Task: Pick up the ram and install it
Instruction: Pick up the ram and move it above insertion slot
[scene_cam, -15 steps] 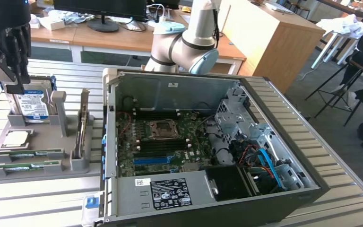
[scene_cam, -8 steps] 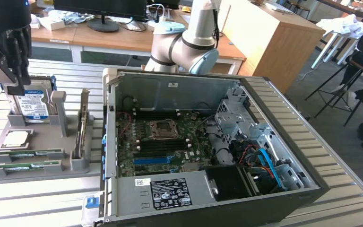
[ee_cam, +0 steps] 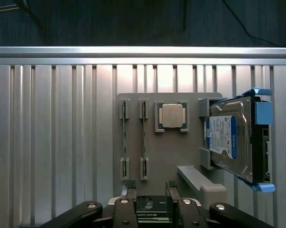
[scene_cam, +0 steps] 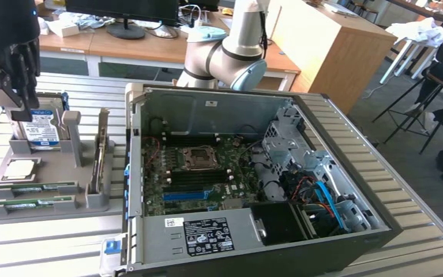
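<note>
Two ram sticks lie side by side in a grey holder tray at the exterior view's left: one ram and a second ram, both thin green boards. The wrist view looks down on them edge-on, one ram beside the other ram. My gripper hangs well above the tray, over its middle. It is open with nothing between its fingers. The open computer case shows the motherboard with dark memory slots.
On the tray also sit a square silver processor and a blue-labelled hard drive standing on edge. The tray and case rest on a ribbed metal table. A wooden desk and stools stand behind.
</note>
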